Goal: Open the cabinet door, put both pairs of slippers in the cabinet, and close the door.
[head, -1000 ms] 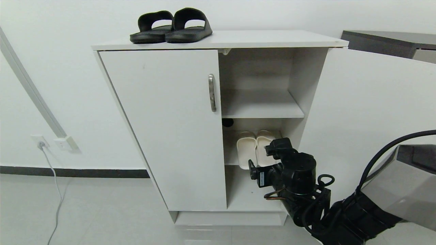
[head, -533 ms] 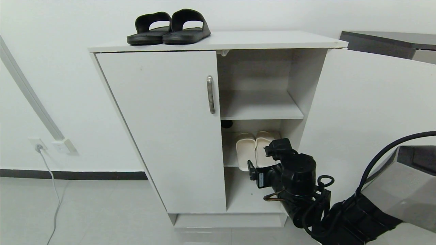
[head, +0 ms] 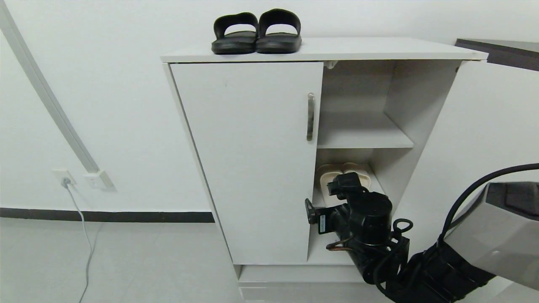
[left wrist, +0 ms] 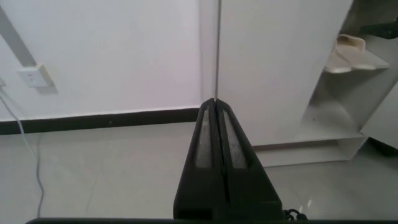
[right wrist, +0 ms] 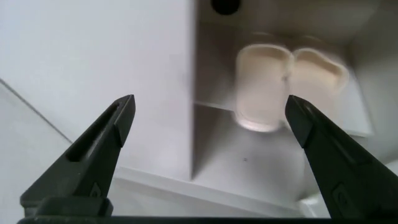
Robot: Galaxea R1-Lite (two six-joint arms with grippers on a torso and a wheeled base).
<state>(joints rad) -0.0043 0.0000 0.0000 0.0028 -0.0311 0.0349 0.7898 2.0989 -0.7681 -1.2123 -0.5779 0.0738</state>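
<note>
The right gripper [right wrist: 211, 109] hangs before the open cabinet [head: 248, 160], jaws wide and empty, with the white slippers [right wrist: 267, 87] resting on a lower shelf inside. The left gripper [left wrist: 215, 109] has its jaws pressed together on nothing. The black slippers [head: 257, 33] sit on the cabinet top. Fetching them likely calls for rising clear of the open door [head: 484, 126] and pinching both straps together.

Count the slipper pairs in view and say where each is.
2. The black pair sits on the cabinet top; the cream pair lies on a lower shelf inside. More could be hidden behind the shut left door.
</note>
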